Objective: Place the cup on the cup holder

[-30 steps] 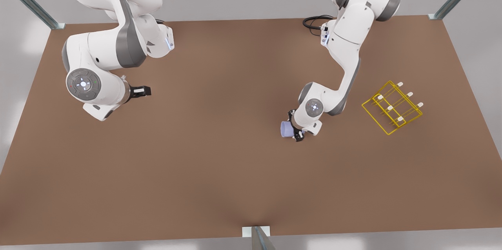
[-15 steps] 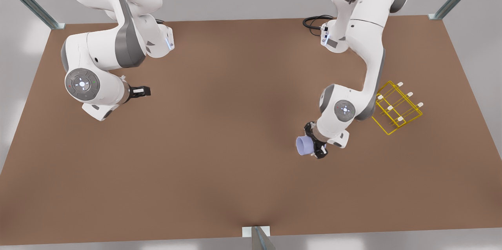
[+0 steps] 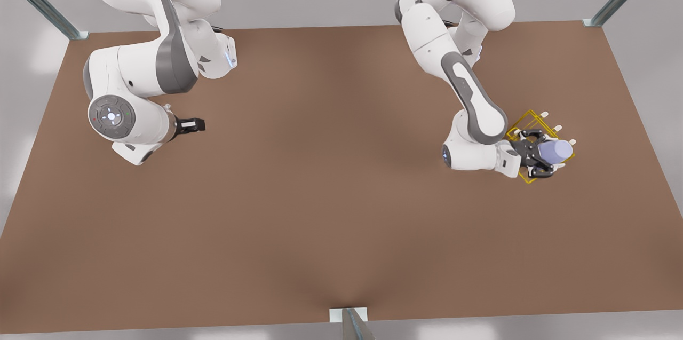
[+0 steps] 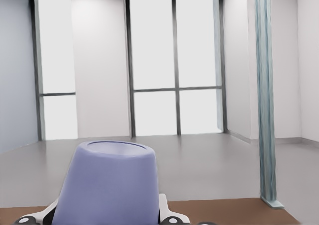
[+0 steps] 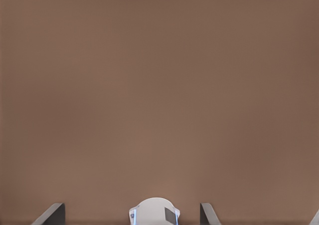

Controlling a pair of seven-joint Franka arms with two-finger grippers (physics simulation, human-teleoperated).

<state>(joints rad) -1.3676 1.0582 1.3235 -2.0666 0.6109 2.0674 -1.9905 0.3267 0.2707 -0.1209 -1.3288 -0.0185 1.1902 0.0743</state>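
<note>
and there's the swing: a second ago the left gripper had the cup out over bare table, well short of the rack; half a second ago it was a little nearer but not yet at it. now the cup sits right over the yellow cup holder on the front view's right, among the white-tipped pegs. so the carry looks about done, and what's left, by my read, is settling the cup onto a peg and letting go.

look at the grip: fingers clamped on the cup's sides. in the left wrist view the cup shows its closed base at the top and flares wider toward the bottom, so it's held upside down. whether a peg is already inside the cup i cannot tell, the cup and gripper hide that spot.

pose now: the left arm has folded right over, elbow high near the back edge of the table, forearm running down toward the rack, wrist turned so the gripper points sideways across the rack toward the front view's right.

the other side? the right gripper waits over the table on the front view's left, well apart from all this, hanging in the same spot as before. its fingers stand apart over plain brown table, holding nothing.
</note>
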